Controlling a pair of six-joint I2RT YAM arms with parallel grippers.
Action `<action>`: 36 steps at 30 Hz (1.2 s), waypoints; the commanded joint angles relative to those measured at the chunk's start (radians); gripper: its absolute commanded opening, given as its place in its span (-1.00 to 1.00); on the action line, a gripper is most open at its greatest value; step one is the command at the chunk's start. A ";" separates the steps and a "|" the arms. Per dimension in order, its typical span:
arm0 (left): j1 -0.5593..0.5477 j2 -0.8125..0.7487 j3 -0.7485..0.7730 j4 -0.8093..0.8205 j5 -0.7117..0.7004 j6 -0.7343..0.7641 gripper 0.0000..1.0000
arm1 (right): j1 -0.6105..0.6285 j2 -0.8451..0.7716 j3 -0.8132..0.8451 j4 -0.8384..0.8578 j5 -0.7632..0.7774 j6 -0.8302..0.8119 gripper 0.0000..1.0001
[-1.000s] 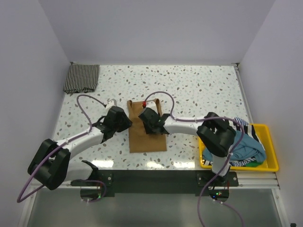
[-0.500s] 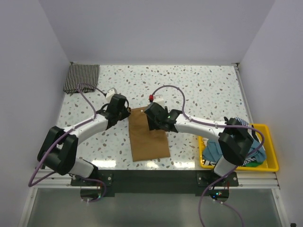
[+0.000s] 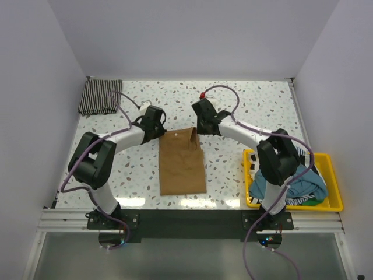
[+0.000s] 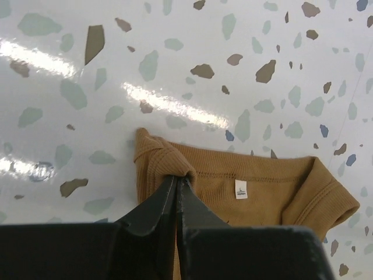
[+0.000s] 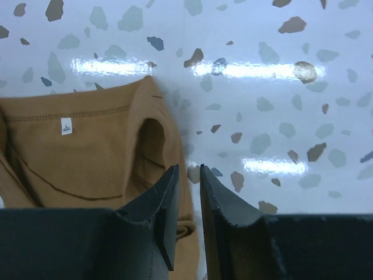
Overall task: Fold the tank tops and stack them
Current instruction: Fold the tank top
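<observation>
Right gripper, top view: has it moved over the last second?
Yes. The right gripper went toward the far edge of the table, from level with the far rim of the yellow bin to well beyond it.

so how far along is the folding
Done: one striped top lies folded at the far left corner. In hand: the tan top lies in a narrow strip; left gripper pinches its strap, right gripper sits by the other. To do: finishing it, stacking, and the tops in the bin.

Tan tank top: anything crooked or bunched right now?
Yes. The tan tank top lies slightly askew, its far edge slanted, and one shoulder strap is bunched up where the left gripper pinches it. Nothing looks damaged.
</observation>
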 commanded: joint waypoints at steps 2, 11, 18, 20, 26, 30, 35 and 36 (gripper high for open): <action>0.016 0.066 0.083 0.090 0.055 0.063 -0.89 | -0.011 0.087 0.116 0.030 -0.084 -0.027 -0.53; 0.018 0.131 0.100 0.176 0.147 0.077 -0.92 | -0.014 0.282 0.262 0.055 -0.165 0.008 -0.56; 0.016 0.146 0.103 0.205 0.183 0.073 -0.88 | -0.012 0.356 0.274 0.085 -0.173 0.058 -0.64; 0.018 0.158 0.106 0.210 0.189 0.078 -0.85 | -0.014 0.371 0.279 0.079 -0.159 0.061 -0.66; 0.018 0.154 0.119 0.242 0.226 0.104 -0.67 | -0.014 0.367 0.280 0.081 -0.130 0.048 -0.66; 0.018 0.157 0.187 0.219 0.262 0.145 -0.61 | -0.017 0.373 0.352 0.019 -0.098 0.033 -0.66; 0.019 0.114 0.264 0.185 0.263 0.170 -0.45 | -0.018 0.310 0.343 0.018 -0.113 0.021 -0.56; 0.019 0.083 0.266 0.173 0.255 0.172 -0.42 | -0.017 0.298 0.337 0.010 -0.112 0.018 -0.51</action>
